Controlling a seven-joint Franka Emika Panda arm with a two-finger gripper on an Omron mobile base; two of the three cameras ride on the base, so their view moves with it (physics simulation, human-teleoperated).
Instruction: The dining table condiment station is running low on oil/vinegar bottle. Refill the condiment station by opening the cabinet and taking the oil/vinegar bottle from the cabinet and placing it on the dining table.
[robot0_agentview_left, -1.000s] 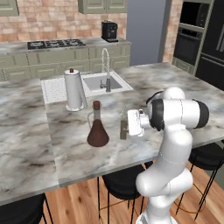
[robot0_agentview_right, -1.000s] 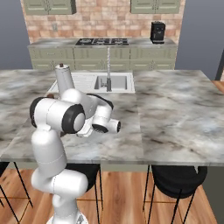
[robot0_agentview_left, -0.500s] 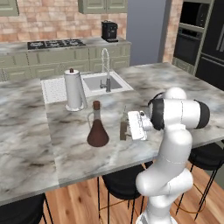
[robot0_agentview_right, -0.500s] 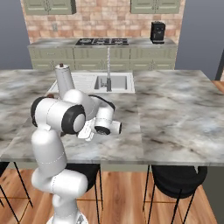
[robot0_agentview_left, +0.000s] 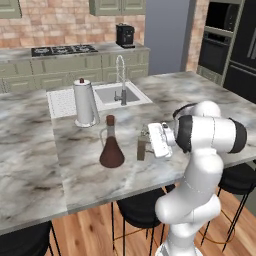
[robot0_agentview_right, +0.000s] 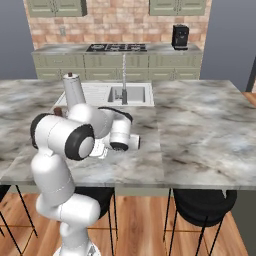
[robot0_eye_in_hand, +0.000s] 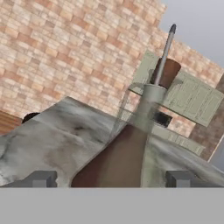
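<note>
The oil/vinegar bottle (robot0_agentview_left: 142, 148) stands upright on the dining table (robot0_agentview_left: 30, 165), towards the near long edge of the marble top and well in from both ends. In the left base view the gripper (robot0_agentview_left: 151, 140) sits just beside the bottle on its right, level with it, with the white hand close against it; from this side I cannot tell whether any part touches the glass. In the hand view the bottle (robot0_eye_in_hand: 131, 144) rises between the two dark fingertips (robot0_eye_in_hand: 41, 178), which stand wide apart with clear space on either side of its brown lower part, so the jaws are apart and nothing is clamped. The cone-shaped brown flask (robot0_agentview_left: 111, 145) with its cork stands to the left of the bottle, near it but apart, on the same stretch of top. Farther back, the silver kettle (robot0_agentview_left: 85, 102) stands by the left edge of the inset sink (robot0_agentview_left: 111, 93), whose tap (robot0_agentview_left: 120, 80) curves over the basin.
</note>
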